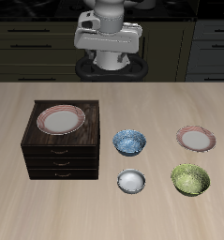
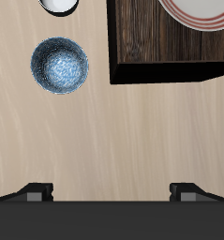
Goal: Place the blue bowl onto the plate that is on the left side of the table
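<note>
The blue bowl stands on the table near its middle, blue outside and mottled blue-and-white inside; it also shows in the wrist view. The plate on the right side of the table, pale with a pinkish rim, lies on the bare tabletop beside the bowl with a gap between them. It is out of the wrist view. My gripper hangs high above the table's back edge, far from the bowl. In the wrist view the gripper is open and empty, its fingertips wide apart.
A dark wooden drawer cabinet carries a second plate on top. A small white-grey bowl stands in front of the blue bowl. An olive-green bowl stands in front of the plate, near the table's front edge.
</note>
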### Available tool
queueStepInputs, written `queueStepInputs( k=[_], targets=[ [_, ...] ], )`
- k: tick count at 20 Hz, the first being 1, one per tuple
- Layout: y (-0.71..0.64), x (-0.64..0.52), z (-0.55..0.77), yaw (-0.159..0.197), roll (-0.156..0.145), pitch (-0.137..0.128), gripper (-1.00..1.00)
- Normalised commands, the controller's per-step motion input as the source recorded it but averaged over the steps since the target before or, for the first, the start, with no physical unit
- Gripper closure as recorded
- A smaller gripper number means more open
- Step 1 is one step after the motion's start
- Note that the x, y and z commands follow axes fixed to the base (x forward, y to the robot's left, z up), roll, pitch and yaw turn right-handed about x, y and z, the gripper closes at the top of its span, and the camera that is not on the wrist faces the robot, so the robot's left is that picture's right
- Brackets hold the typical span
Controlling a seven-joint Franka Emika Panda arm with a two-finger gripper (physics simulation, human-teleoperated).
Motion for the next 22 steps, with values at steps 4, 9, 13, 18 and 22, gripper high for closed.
queueStepInputs(
  k=[4,9,13,18,22],
  targets=[
    [0.25,0.29,-0.10,0.008,0.042,0.039,-1.00],
    [0.21,0.25,-0.09,-0.009,0.050,0.037,-1.00],
    [0.14,0.26,0.03,-0.005,0.023,0.006,-1.00],
    [0.04,0.22,0.02,-0.010,0.005,0.011,-1.00],
    [0.02,0.30,0.04,-0.009,-0.025,0.001,-1.00]
  ],
)
